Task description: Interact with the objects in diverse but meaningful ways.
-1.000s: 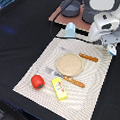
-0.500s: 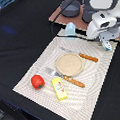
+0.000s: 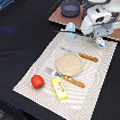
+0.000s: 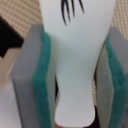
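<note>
Only the wrist view shows the grasp: the gripper [image 4: 75, 75] has its green pads [image 4: 44, 85] pressed against both sides of the white elongated piece [image 4: 76, 55]. The exterior view shows the placemat [image 3: 92, 80]: the tan plate [image 3: 69, 63] bare at centre, red pepper [image 3: 37, 81] at 8 o'clock, yellow box [image 3: 58, 88] at 6, held piece [image 3: 100, 42] at 2. A grey pot [image 3: 70, 8] stands at 12.

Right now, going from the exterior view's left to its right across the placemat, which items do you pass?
Red pepper-like vegetable → yellow box → tan round plate → white elongated piece, held in the gripper at the mat's far corner. The cutlery overlaps the plate's span, so I leave it out.
</note>
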